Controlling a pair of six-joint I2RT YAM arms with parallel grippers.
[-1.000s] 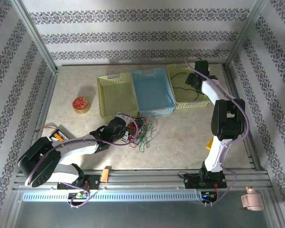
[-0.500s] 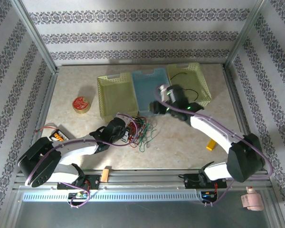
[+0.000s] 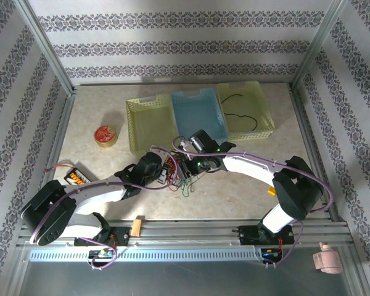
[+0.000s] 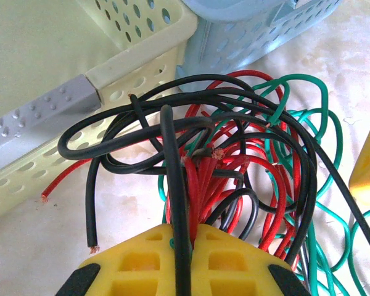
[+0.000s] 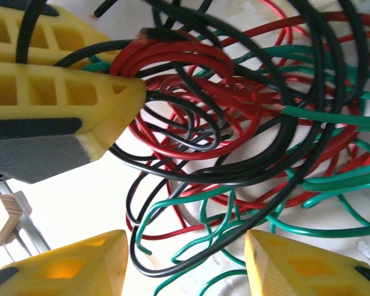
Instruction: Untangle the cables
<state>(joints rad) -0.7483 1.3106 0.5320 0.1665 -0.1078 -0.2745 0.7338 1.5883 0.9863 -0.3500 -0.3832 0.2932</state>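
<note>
– Red, green and black cables point(image 3: 184, 169), all in one knot mid-table, just near of the blue basket point(image 3: 200, 117). How would they handle?
– Light and springy, I'd judge. Thin insulated wire keeps its curl, so loops likely snag rather than slide, and a pinch on one smooth strand may slip.
– Who has hold of them?
– The left gripper point(image 4: 184, 237) is clamped tight on a bunch of red strands with a black one across them. The right gripper point(image 5: 185, 262) hangs over the knot's right side, fingers apart, with loops between them and nothing pinched.
– Where should it bite?
– At a free end, I'd say. One black strand's bare tip point(image 4: 92, 246) lies loose on the mottled beige table point(image 3: 246, 185). A mid-loop pull would probably drag the whole heap.
– Anything alongside?
– A yellow basket point(image 3: 149, 123) sits left of the blue one, and another to the right holds a lone black cable point(image 3: 243, 117).
</note>
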